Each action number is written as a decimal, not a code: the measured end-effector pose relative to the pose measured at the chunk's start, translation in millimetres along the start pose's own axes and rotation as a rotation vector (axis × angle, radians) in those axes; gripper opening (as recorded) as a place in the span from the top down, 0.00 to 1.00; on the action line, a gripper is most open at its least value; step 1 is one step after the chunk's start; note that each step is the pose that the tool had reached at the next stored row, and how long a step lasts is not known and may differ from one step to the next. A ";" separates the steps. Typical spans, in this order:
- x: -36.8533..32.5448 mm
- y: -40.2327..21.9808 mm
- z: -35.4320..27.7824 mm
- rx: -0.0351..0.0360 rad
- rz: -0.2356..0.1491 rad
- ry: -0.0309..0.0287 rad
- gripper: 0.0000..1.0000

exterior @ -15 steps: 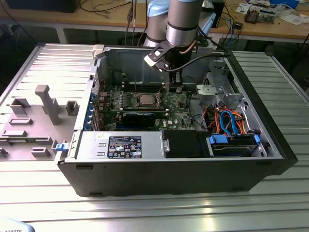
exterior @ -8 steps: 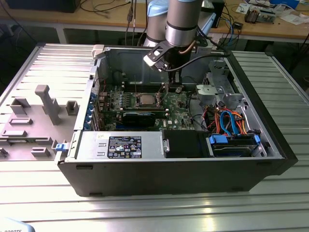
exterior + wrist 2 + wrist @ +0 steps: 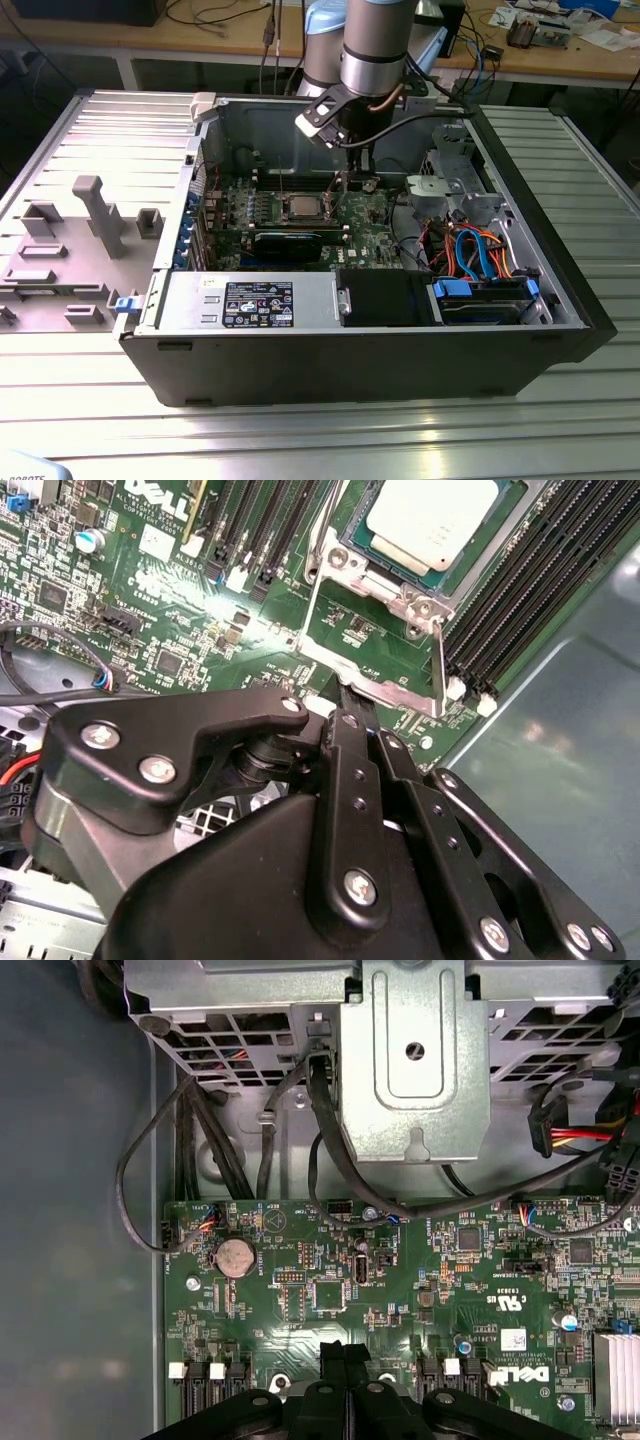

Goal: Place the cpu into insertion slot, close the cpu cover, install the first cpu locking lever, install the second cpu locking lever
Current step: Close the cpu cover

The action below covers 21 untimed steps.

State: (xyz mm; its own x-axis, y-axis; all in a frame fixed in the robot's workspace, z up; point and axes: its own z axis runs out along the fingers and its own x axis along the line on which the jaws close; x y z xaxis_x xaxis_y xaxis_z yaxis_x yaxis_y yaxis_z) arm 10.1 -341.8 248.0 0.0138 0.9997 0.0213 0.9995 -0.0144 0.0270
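Note:
The cpu [image 3: 432, 518], a flat silver-topped square, sits in the insertion slot and hides it; in the exterior view the cpu [image 3: 300, 207] lies mid-board. The cpu cover [image 3: 400, 586], a thin silver frame, stands open beside the chip. One wire locking lever [image 3: 438, 665] runs along the socket's side, and another [image 3: 308, 610] along the opposite side. I cannot tell whether either is latched. My gripper [image 3: 345, 698] is shut, its black fingertips pressed together at the free edge of the open cpu cover. The same gripper [image 3: 345, 1350] hovers low over the green board, just to the exterior view's right of the chip [image 3: 350, 183].
Long black memory slots [image 3: 520, 590] flank the socket, with the case wall [image 3: 570, 750] beyond. A black card [image 3: 288, 243] lies in front of the socket. A metal drive cage [image 3: 415, 1060] with cables [image 3: 480, 255] stands to the exterior view's right. A grey fixture tray [image 3: 70, 250] sits outside the case.

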 end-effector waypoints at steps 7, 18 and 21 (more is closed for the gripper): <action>0.0 -1.2 0.0 0.0000 0.000 0.0000 0.89; -0.1 -4.2 0.3 0.0004 0.000 0.0000 0.89; -0.1 -4.2 0.3 0.0005 0.000 0.0001 0.89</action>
State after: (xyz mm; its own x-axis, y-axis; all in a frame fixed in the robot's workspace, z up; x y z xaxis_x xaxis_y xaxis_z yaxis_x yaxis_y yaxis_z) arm 5.9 -341.7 247.5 0.0138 0.9997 0.0215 0.9995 -0.0144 0.0266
